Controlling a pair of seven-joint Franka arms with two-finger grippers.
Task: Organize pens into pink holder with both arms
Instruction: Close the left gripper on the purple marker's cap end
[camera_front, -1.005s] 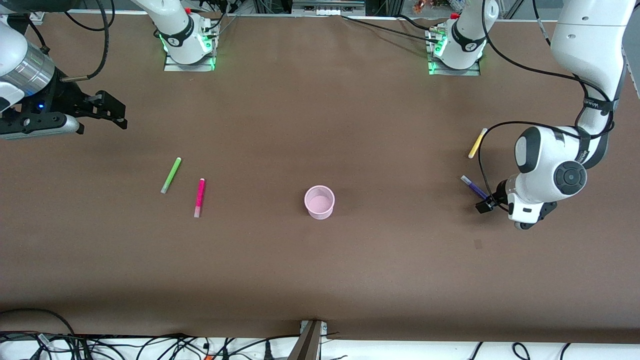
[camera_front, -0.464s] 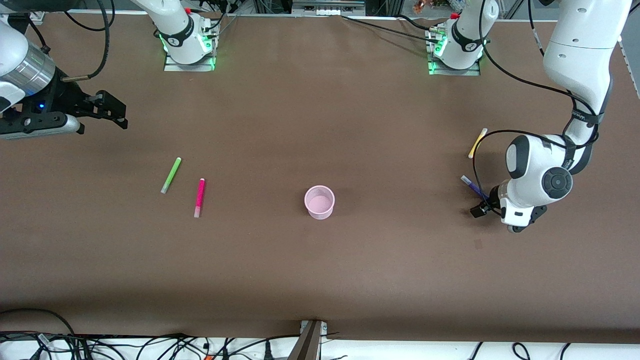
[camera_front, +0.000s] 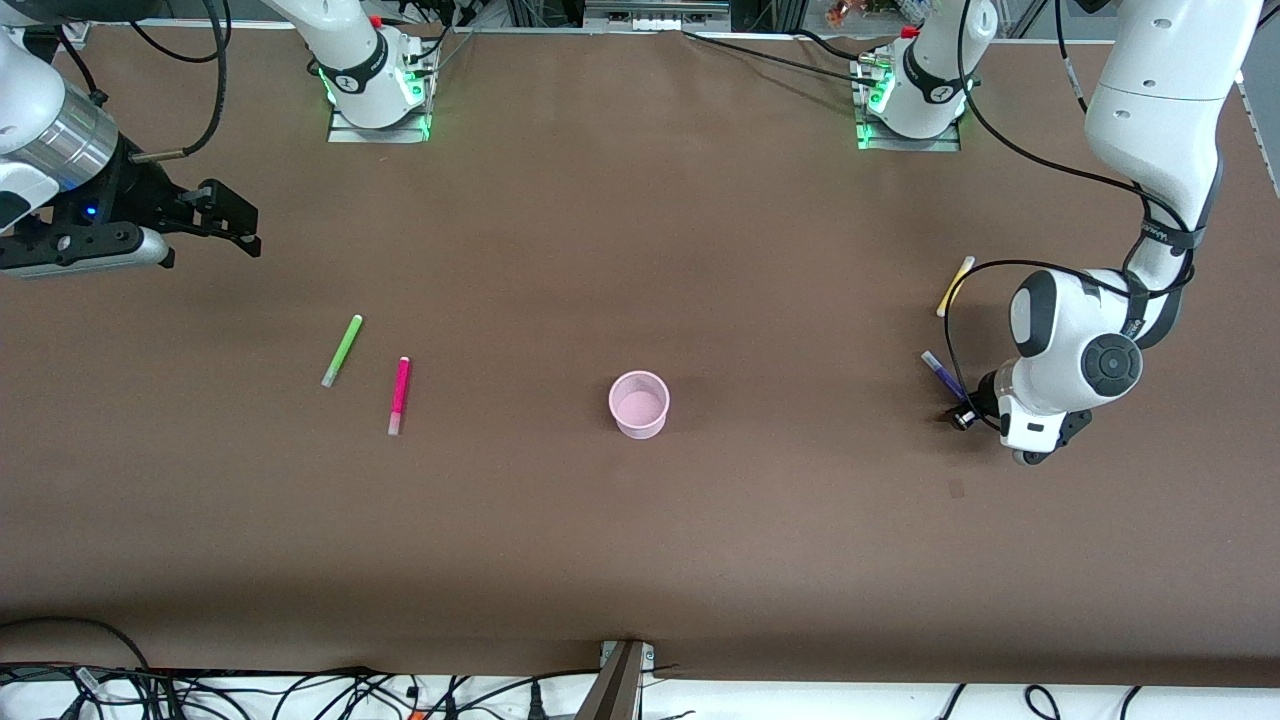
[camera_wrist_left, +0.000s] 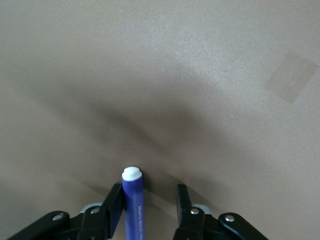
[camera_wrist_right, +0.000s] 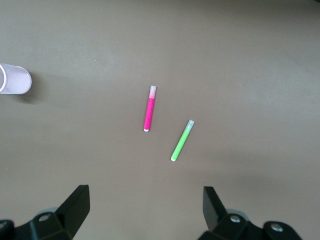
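The pink holder (camera_front: 639, 403) stands mid-table. A green pen (camera_front: 342, 350) and a magenta pen (camera_front: 399, 395) lie toward the right arm's end; both also show in the right wrist view, green (camera_wrist_right: 182, 140) and magenta (camera_wrist_right: 149, 108), with the holder (camera_wrist_right: 15, 79) at the edge. A yellow pen (camera_front: 955, 286) and a dark purple pen (camera_front: 940, 373) lie toward the left arm's end. My left gripper (camera_front: 963, 415) is low at the table, open round the purple pen (camera_wrist_left: 133, 200), which touches one finger (camera_wrist_left: 114, 200); the other finger stands apart. My right gripper (camera_front: 235, 225) is open and empty over the table, short of the green pen.
A small tape patch (camera_front: 956, 488) lies on the brown table cover nearer the front camera than the left gripper; it also shows in the left wrist view (camera_wrist_left: 291, 77). Cables run along the table's front edge (camera_front: 640, 680). Both arm bases stand at the back.
The left arm has lowered its gripper round the purple pen's end. The right gripper has nudged slightly. No pen has moved.
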